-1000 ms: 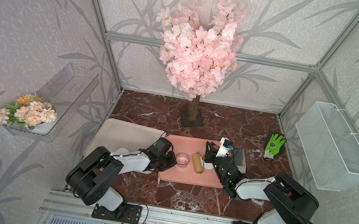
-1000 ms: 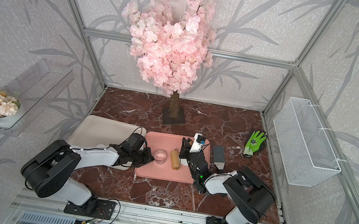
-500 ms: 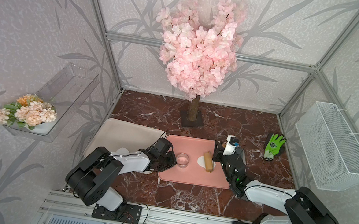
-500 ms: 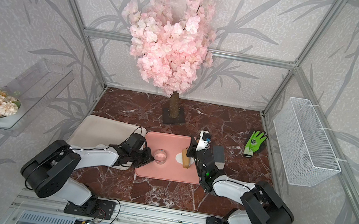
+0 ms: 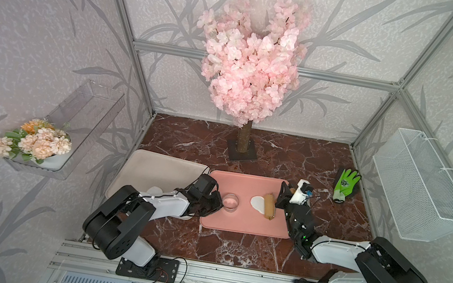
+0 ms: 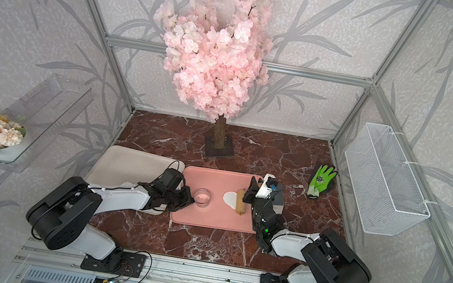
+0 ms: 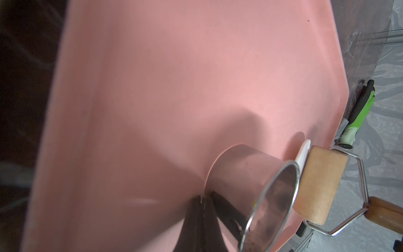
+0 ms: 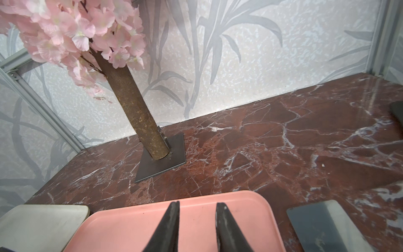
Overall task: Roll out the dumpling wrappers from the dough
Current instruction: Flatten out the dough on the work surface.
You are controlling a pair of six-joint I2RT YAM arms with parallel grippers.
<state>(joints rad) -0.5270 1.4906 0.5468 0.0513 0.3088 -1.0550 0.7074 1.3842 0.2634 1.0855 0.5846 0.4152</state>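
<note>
1. On pink tray (image 5: 243,182): dough (image 5: 256,204), thin white sheet, partly under rolling pin (image 5: 268,207).
2. Right end effector (image 8: 198,205): apparently grasping rolling pin handle.
3. Left end effector (image 7: 200,198): clenched, tips beside ring cutter (image 7: 250,170) wall.
4. Recommended: even, light passes across whole sheet; uniform thickness before cutting; ring cutter kept clear.

Dough (image 5: 256,204) lies flattened (thin, white) on the pink tray (image 5: 236,222).

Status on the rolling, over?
Left end effector shut, tips at ring cutter base. Right end effector gripping rolling pin, roller on flattened dough edge. Cutter apart from dough, nothing in the way.
</note>
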